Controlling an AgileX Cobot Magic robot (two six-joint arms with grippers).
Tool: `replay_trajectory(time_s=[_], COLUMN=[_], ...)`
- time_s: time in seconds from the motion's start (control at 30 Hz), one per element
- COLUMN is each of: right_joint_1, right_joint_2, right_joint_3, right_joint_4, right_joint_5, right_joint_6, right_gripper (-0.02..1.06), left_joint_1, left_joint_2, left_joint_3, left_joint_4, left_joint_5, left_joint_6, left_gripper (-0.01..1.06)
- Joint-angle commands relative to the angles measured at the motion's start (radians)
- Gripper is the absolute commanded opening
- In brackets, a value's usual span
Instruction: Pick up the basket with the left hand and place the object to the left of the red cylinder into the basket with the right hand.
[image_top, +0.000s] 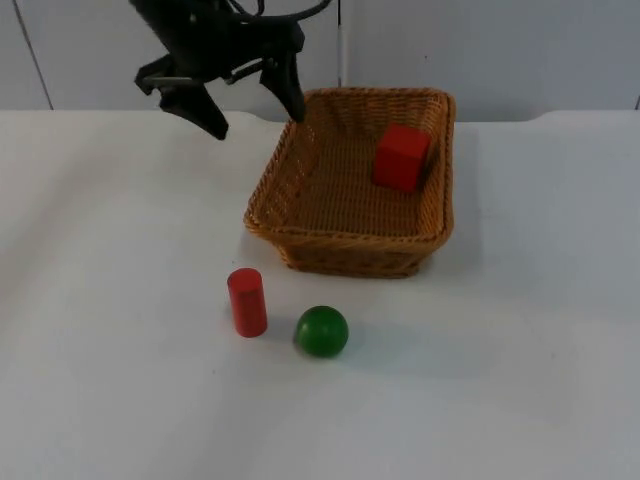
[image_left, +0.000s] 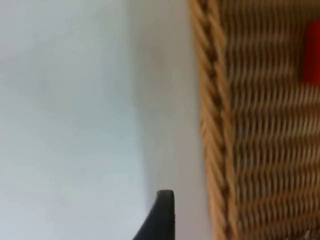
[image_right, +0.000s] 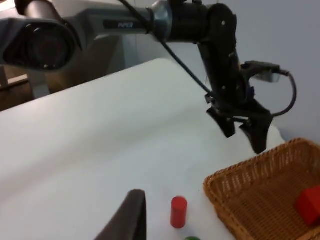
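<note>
Hovering left end effector (image_top: 255, 113) beside basket (image_top: 300, 245).

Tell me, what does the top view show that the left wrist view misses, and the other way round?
Top view alone: the upright red cylinder, the green ball beside it, and the open left gripper at the woven wicker basket's far left corner. Left wrist view alone: a black fingertip standing just outside the basket's braided rim. Both share the basket, the red cube in it, and the white table.
</note>
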Motion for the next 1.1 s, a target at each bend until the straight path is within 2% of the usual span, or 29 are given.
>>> replay_trajectory(time_s=[0.0, 0.13, 0.23, 0.27, 0.4, 0.43, 0.6, 0.63, 0.77, 0.8, 0.87, 0.93, 0.97, 1.07], right_joint_1=[-0.005, -0.005, -0.005, -0.005, -0.005, -0.005, -0.005, -0.005, -0.005, -0.005, -0.005, -0.005, -0.005, -0.005], right_joint_2=[-0.005, -0.008, -0.023, -0.023, -0.055, -0.055, -0.115, -0.115, -0.172, -0.172, -0.204, -0.248, -0.248, -0.331], right_joint_3=[0.001, 0.001, 0.001, 0.001, 0.001, 0.001, 0.001, 0.001, 0.001, 0.001, 0.017, 0.057, 0.057, 0.144], right_joint_4=[-0.01, -0.01, -0.015, -0.015, -0.02, -0.02, -0.03, -0.03, -0.03, -0.03, -0.033, -0.033, -0.033, -0.053], right_joint_5=[-0.041, -0.092, -0.098, -0.098, -0.101, -0.101, -0.045, -0.045, 0.065, 0.065, 0.11, 0.115, 0.115, 0.116], right_joint_6=[-0.001, -0.001, -0.001, -0.001, -0.001, -0.001, -0.001, -0.001, -0.001, -0.001, -0.001, -0.001, -0.001, 0.033], right_gripper=[1.05, 1.05, 1.05, 1.05, 1.05, 1.05, 1.05, 1.05, 1.05, 1.05, 1.05, 1.05, 1.05, 1.05], left_joint_1=[-0.001, -0.001, -0.001, -0.001, -0.01, -0.01, -0.01, -0.01, -0.01, -0.01, -0.01, -0.01, -0.01, -0.01], left_joint_2=[-0.034, -0.093, -0.188, -0.188, -0.37, -0.37, -0.698, -0.698, -1.009, -1.009, -1.164, -1.331, -1.331, -1.586], left_joint_3=[-0.003, 0.046, 0.175, 0.175, 0.487, 0.487, 0.862, 0.862, 1.078, 1.078, 1.19, 1.292, 1.292, 1.43], left_joint_4=[0.036, 0.07, 0.071, 0.071, 0.069, 0.069, 0.006, 0.006, 0.012, 0.012, 0.016, 0.029, 0.029, 0.056], left_joint_5=[0.032, 0.051, -0.01, -0.01, -0.163, -0.163, -0.389, -0.389, -0.489, -0.489, -0.543, -0.602, -0.602, -0.628], left_joint_6=[-0.01, -0.021, -0.01, -0.01, 0.032, 0.032, 0.098, 0.098, 0.116, 0.116, 0.116, 0.116, 0.116, 0.116], left_gripper=[0.83, 0.83, 0.83, 0.83, 0.83, 0.83, 0.83, 0.83, 0.83, 0.83, 0.83, 0.83, 0.83, 0.83])
